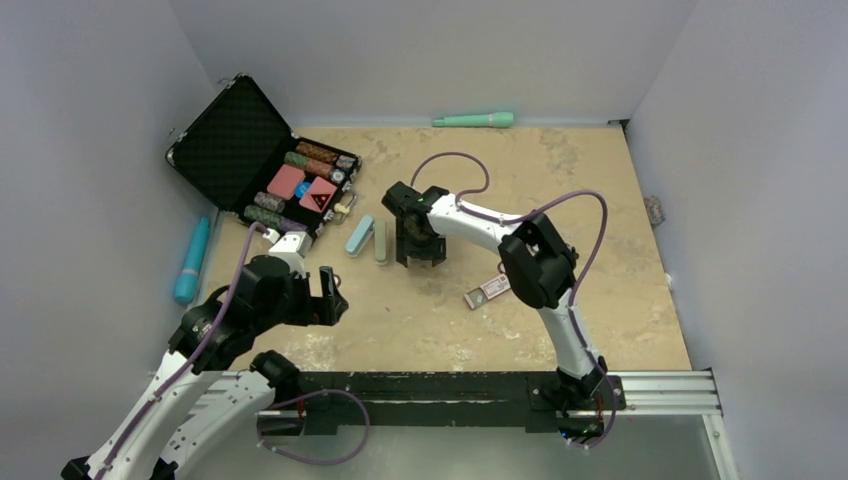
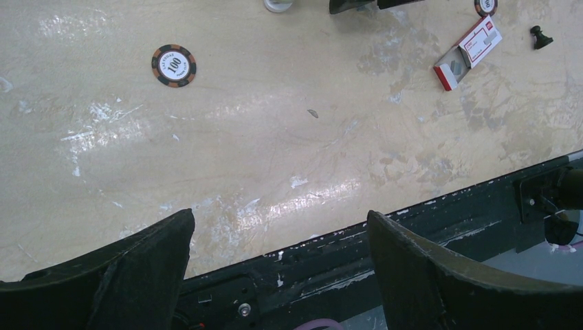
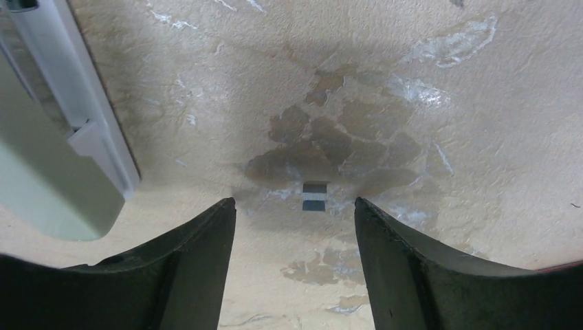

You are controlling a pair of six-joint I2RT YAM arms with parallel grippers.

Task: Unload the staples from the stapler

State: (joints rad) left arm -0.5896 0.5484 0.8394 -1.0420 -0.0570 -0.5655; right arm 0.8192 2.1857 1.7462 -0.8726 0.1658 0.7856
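Note:
The pale green stapler (image 1: 368, 238) lies beside a light blue one at the table's middle; its end shows at the left of the right wrist view (image 3: 55, 158). A small silver strip of staples (image 3: 315, 196) lies on the table just ahead of my right gripper (image 3: 294, 203), which is open and empty and points down right of the stapler (image 1: 420, 250). My left gripper (image 2: 280, 214) is open and empty, hovering near the table's front edge (image 1: 330, 295).
A red and white staple box (image 1: 490, 290) lies right of centre, also in the left wrist view (image 2: 467, 53). A loose poker chip (image 2: 174, 65) lies on the table. An open black chip case (image 1: 240, 150) stands back left. A blue tube (image 1: 192, 260) lies left and a teal tube (image 1: 474, 120) at the back.

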